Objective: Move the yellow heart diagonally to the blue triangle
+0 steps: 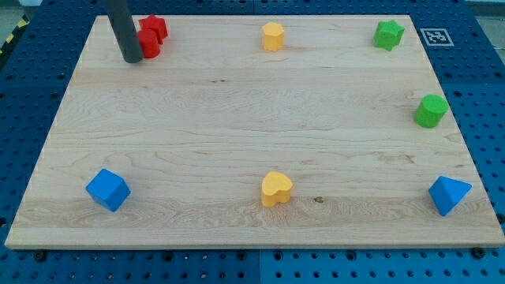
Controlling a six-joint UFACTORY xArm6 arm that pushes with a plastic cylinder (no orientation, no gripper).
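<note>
The yellow heart point(276, 188) lies near the view's bottom, at the middle of the wooden board point(252, 118). The blue triangle point(449, 194) sits at the bottom right corner, far to the heart's right. My tip point(132, 58) is at the view's top left, touching or just beside a red block point(148, 43), far from the heart.
A red star point(155, 28) sits behind the red block at top left. A yellow hexagon point(273, 36) is at top middle, a green star point(388, 35) at top right, a green cylinder point(431, 111) at the right edge, a blue cube point(107, 190) at bottom left.
</note>
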